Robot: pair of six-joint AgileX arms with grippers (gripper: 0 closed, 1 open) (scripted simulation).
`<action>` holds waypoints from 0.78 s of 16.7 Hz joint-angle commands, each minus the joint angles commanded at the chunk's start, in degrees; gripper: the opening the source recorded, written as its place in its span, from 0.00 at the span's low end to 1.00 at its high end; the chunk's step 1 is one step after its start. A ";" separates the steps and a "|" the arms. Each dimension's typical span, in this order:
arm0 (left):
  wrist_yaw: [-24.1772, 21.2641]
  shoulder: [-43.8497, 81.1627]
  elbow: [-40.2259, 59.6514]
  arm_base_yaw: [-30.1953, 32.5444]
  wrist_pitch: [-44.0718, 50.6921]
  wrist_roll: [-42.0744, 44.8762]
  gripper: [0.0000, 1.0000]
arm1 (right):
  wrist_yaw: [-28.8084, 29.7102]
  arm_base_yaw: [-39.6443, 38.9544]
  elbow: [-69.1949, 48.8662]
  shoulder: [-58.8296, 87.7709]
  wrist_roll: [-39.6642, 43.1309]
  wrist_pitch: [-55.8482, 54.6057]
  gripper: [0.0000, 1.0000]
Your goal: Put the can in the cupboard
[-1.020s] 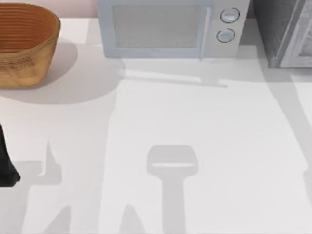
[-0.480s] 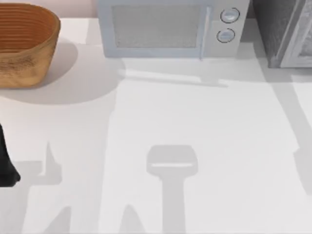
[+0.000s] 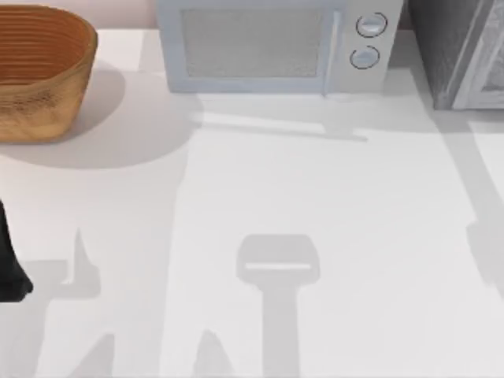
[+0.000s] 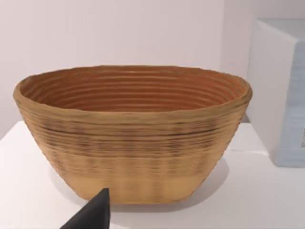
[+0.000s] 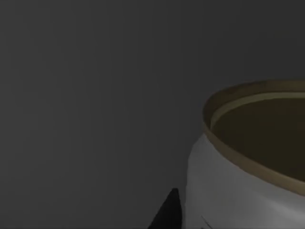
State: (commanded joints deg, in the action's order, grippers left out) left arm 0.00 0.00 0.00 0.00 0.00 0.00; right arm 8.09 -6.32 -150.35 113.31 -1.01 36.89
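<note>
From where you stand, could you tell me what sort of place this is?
Probably a simulated kitchen counter: a pale blue-grey microwave with two round knobs, a dark grey speckled cupboard and a woven brown basket on a white table.

Basket (image 3: pixel 38 71) at table (image 3: pixel 331 236) far left, microwave (image 3: pixel 272 46) centred along far edge just right of it, cupboard (image 3: pixel 457 51) at far right corner beside microwave
</note>
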 joint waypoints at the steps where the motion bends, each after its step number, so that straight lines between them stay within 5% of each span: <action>1: 0.00 0.00 0.00 0.00 0.00 0.00 1.00 | -0.16 0.09 -1.79 1.34 0.02 0.47 0.00; 11: 0.00 0.00 0.00 0.00 0.00 0.00 1.00 | -0.89 0.79 -9.01 6.79 -0.01 2.43 0.00; 13: 0.00 0.00 0.00 0.00 0.00 0.00 1.00 | -0.89 0.79 -9.01 6.79 -0.01 2.43 0.15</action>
State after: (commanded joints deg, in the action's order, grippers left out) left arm 0.00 0.00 0.00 0.00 0.00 0.00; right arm 7.20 -5.54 -159.36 120.10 -1.03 39.32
